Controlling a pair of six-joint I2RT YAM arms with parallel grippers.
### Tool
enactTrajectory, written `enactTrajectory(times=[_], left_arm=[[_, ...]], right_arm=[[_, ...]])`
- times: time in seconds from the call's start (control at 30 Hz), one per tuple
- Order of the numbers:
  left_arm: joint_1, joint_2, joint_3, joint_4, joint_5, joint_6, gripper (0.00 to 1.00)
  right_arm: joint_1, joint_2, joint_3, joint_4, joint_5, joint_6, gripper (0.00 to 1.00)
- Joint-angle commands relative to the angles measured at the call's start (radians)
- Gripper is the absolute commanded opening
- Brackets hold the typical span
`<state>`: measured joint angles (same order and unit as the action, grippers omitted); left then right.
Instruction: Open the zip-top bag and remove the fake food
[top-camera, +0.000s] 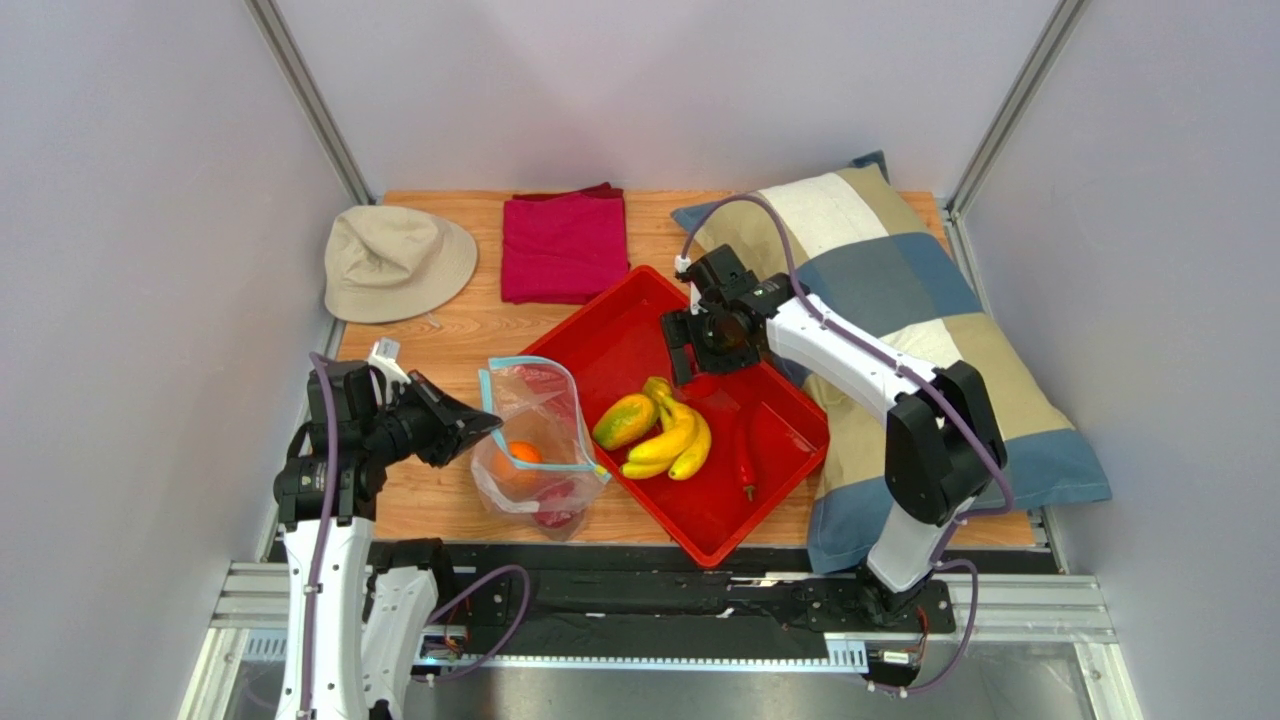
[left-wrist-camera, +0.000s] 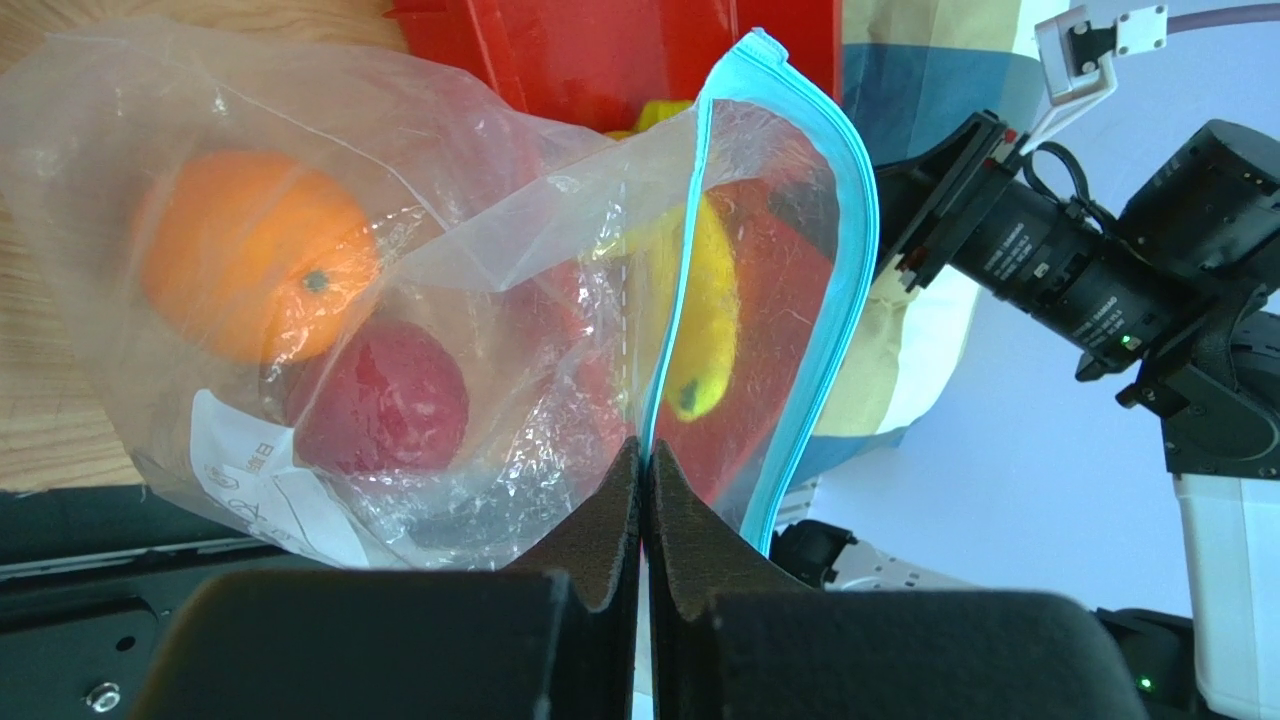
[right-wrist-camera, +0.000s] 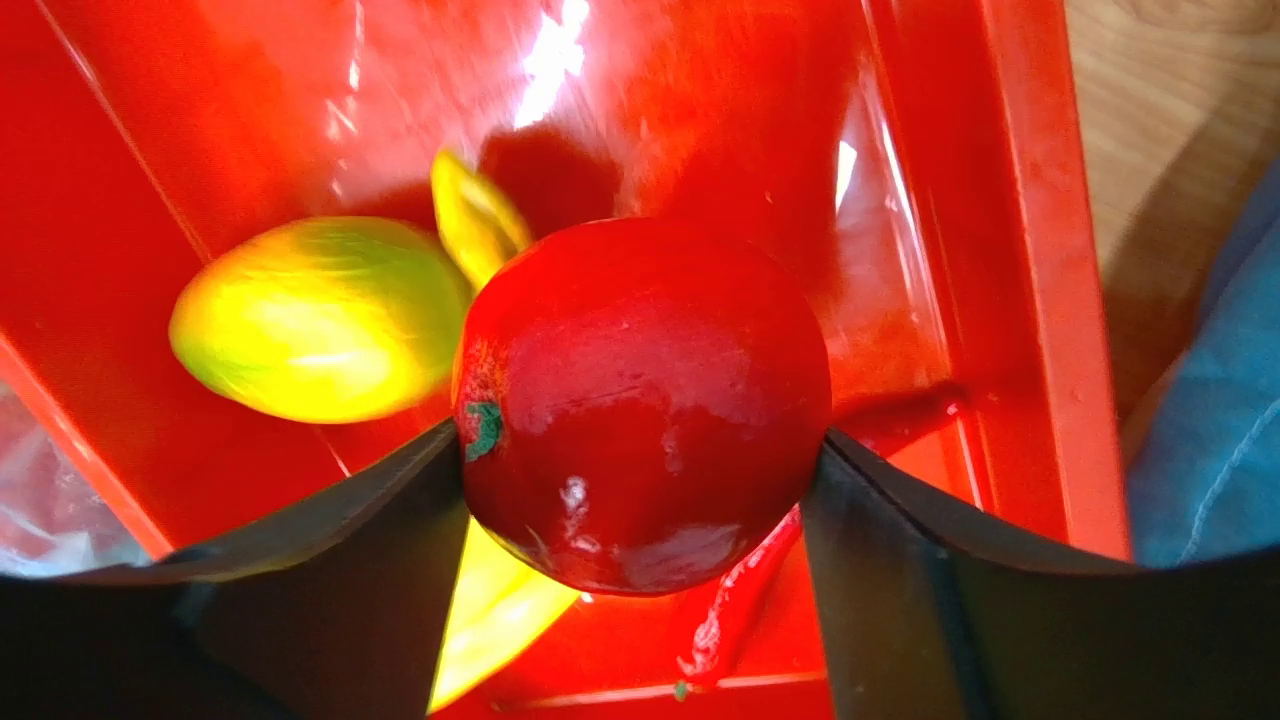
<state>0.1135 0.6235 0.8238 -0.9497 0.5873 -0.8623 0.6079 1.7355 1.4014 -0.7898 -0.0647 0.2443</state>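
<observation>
Two pieces lie inside the zip-top bag (left-wrist-camera: 496, 210), an orange (left-wrist-camera: 248, 270) and a red fruit (left-wrist-camera: 376, 398); it sits on the table (top-camera: 451, 330) just beside the red tray (top-camera: 601, 338). My left gripper (left-wrist-camera: 643, 450) pinches its gaping mouth at the teal strip. My right gripper (right-wrist-camera: 639, 450) clamps a red apple (right-wrist-camera: 646, 375) above the tray, where mango (top-camera: 624, 422), bananas (top-camera: 672, 438) and chilli (top-camera: 747, 458) lie.
</observation>
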Motion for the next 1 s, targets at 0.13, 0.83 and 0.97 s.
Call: enactTrajectory(times=[0.13,0.83,0.97], left_arm=[[0.002,0.001,0.024,0.026,0.028,-0.004,0.00],[0.002,-0.015,0.018,-0.003,0.019,0.005,0.00],[0.002,-0.027,0.014,-0.011,0.014,0.005,0.00]], right_arm=[[0.127,-0.070,0.229,-0.116,0.060,-0.063,0.96],[0.460,0.133,0.493,-0.023,-0.144,0.003,0.32],[0.461,0.139,0.427,0.044,-0.171,0.006,0.33]])
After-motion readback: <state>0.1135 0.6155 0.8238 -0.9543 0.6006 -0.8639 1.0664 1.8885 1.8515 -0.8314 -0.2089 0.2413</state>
